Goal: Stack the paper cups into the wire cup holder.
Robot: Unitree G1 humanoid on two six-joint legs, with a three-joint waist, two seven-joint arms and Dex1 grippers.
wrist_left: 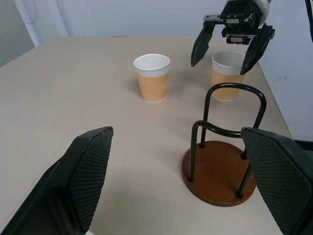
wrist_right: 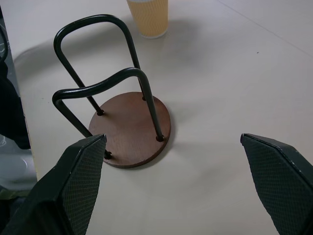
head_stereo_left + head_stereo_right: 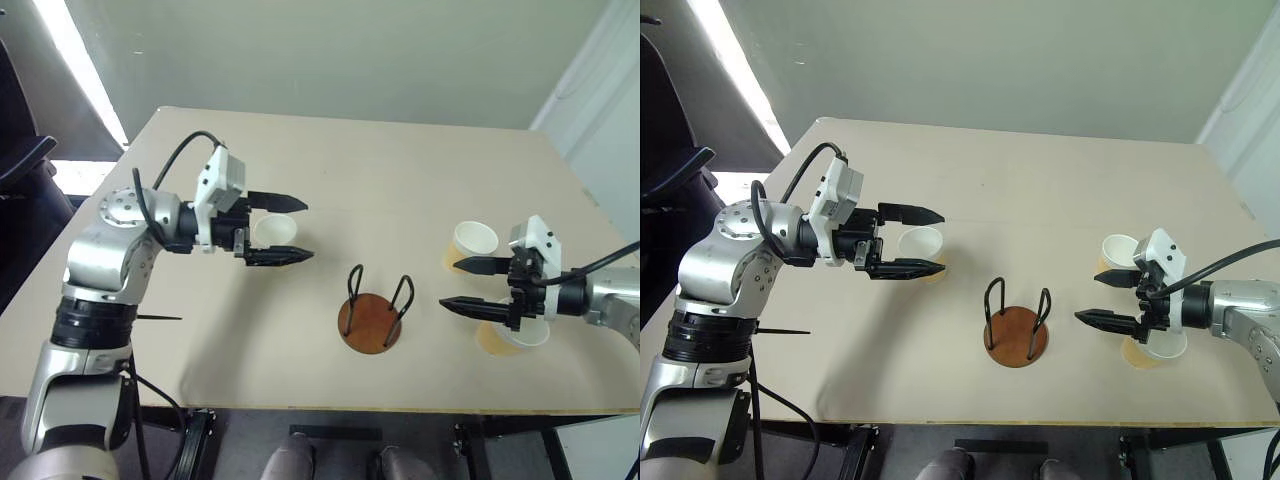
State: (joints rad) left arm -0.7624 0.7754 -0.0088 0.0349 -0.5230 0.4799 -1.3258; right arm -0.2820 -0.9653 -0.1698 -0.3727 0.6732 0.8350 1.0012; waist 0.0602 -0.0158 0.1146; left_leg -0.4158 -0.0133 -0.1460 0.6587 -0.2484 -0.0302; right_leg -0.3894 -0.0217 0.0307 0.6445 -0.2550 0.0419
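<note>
While both tools (image 3: 277,229) gape, holder (image 3: 371,322) stands between.

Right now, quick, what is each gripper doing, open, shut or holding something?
Left gripper: open, holding nothing, fingers in empty air, well above the table.
Right gripper: open, holding nothing.

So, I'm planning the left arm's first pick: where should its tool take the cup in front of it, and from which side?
Take the cup by its tan side wall, below the rolled rim, coming in level from the robot's left. It stands upright, mouth up, and the open left tool is still well above it, so the tool must come down before the fingers close on opposite walls.
</note>
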